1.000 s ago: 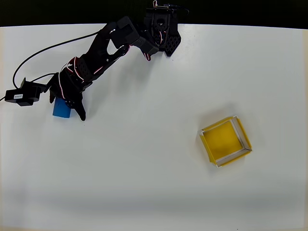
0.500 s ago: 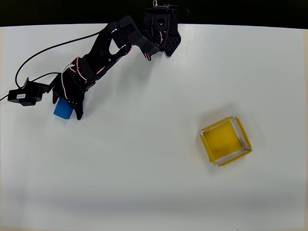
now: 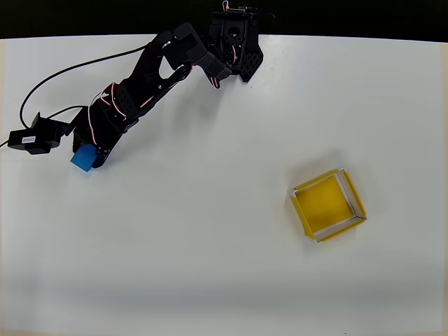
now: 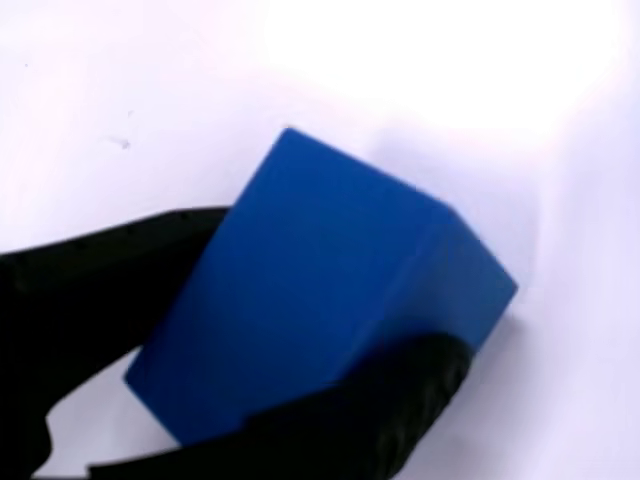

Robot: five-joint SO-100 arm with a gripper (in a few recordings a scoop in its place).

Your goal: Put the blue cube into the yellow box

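Observation:
In the overhead view the blue cube [image 3: 80, 159] sits at the left of the white table, half covered by my black gripper [image 3: 89, 158], which reaches down onto it from the upper right. The wrist view shows the blue cube [image 4: 320, 290] tilted, with my gripper [image 4: 330, 295] shut on it: one black finger [image 4: 120, 280] presses its left face and the other finger [image 4: 400, 410] its lower right edge. Whether the cube is lifted off the table I cannot tell. The yellow box [image 3: 354, 195], open-topped and turned at an angle, lies far off at the right of the table.
The arm's base [image 3: 234, 42] stands at the table's far edge, top centre. A small black module [image 3: 31, 141] with a cable lies just left of the gripper. Bare white table stretches between the cube and the box.
The gripper has closed in on the cube and shifted slightly left. The long finger that reached past the cube's right side has drawn in, and the cube has turned and moved a little left.

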